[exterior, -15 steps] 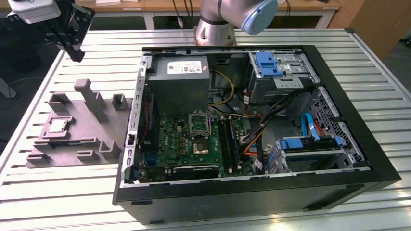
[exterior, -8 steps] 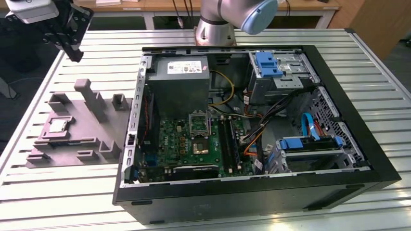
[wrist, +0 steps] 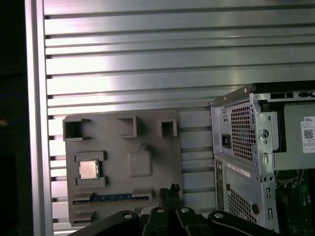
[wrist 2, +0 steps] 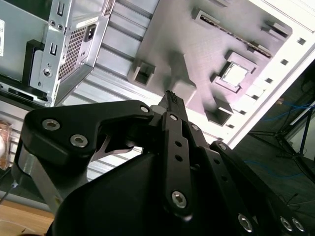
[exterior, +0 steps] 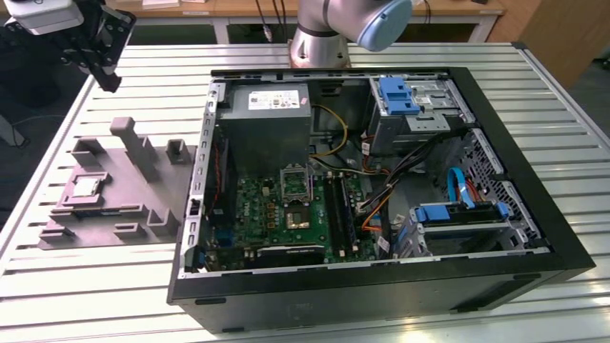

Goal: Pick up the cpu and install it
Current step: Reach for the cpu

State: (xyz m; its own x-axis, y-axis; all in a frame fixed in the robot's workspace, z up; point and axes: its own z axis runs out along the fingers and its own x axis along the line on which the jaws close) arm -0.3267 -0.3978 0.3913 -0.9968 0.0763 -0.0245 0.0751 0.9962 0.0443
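The claw (wrist: pixel 172 190) hangs above the slatted desk (exterior: pixel 96 286), fingertips drawn together and nothing in its grasp. The cpu (wrist: pixel 89 169) lies in a square pocket of a grey tray (exterior: pixel 124 207), apart from the claw. The tray sits at the exterior view's left of an open computer case (exterior: pixel 381 286).

The grey, blue-capped robot arm (exterior: pixel 324 32) rises at the slatted metal tabletop (exterior: pixel 96 286)'s far edge. Its black hand (exterior: pixel 108 82) hangs over the exterior view's far-left corner, fingers together, empty.
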